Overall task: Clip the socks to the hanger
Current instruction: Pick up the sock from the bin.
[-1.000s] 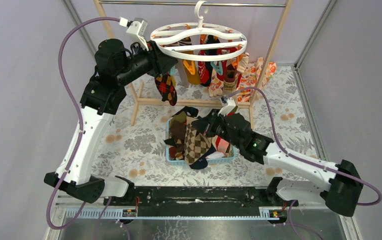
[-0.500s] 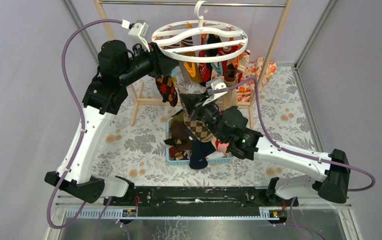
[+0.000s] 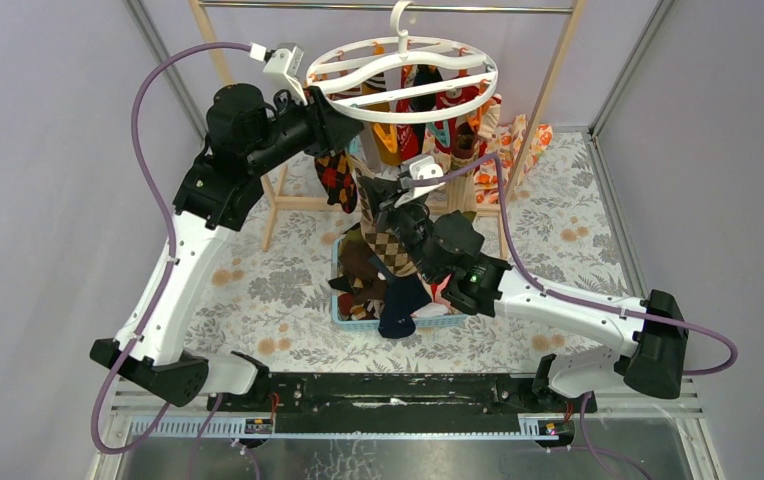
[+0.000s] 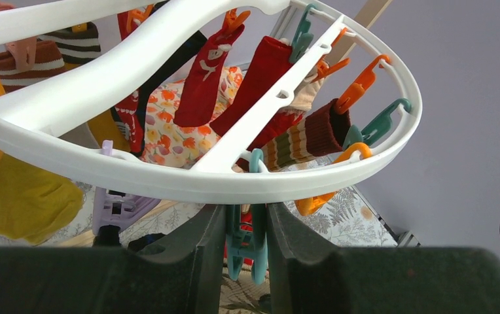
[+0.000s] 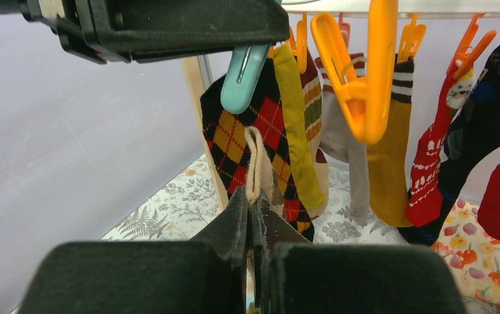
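The white plastic oval hanger (image 4: 169,186) fills the top of the left wrist view, hung with soft knit socks (image 4: 260,85). At bottom centre the left gripper (image 4: 247,222) squeezes a smooth teal clip (image 4: 246,252) under the rim. Low in the right wrist view, the right gripper (image 5: 254,206) pinches the ribbed beige cuff of an argyle sock (image 5: 255,157), just below that clip.

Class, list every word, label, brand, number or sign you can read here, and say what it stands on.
None readable.
Red sock: white marks look like a pattern, not letters.
No print shows on the hanger, the teal clip in the left gripper, or the beige sock in the right gripper.
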`<control>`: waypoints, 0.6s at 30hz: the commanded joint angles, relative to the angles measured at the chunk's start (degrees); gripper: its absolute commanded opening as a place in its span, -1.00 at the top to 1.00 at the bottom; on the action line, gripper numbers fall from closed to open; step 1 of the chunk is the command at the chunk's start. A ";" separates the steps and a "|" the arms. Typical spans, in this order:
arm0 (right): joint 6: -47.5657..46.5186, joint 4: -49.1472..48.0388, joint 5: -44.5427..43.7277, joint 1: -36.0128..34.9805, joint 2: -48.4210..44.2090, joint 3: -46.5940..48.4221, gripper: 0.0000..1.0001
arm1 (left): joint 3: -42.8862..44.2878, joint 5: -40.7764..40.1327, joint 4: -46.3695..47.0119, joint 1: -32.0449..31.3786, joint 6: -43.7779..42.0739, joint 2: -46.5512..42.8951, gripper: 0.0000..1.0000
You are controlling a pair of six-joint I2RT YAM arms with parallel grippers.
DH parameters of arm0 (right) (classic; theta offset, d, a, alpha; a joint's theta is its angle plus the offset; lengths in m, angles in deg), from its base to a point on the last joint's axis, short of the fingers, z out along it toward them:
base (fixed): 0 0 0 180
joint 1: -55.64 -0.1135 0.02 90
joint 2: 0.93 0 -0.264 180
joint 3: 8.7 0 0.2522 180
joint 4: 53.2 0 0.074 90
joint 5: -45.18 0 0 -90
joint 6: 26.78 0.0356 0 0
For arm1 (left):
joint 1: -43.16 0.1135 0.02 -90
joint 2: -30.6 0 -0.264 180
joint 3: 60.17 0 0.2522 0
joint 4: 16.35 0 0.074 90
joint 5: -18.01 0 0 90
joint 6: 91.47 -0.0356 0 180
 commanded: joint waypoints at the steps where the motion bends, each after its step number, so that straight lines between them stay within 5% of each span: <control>1: 0.40 -4.79 -3.18 -0.66 -0.28 3.64 1.00 | -0.13 -3.13 3.82 -1.05 0.24 0.32 0.97; 7: 4.23 -2.79 1.32 -0.26 -2.38 2.72 1.00 | 2.92 -2.35 3.20 -2.03 0.25 1.99 0.97; 18: 24.96 0.86 34.43 13.55 -9.76 -4.12 1.00 | 2.89 7.87 6.69 -2.69 3.61 2.87 0.99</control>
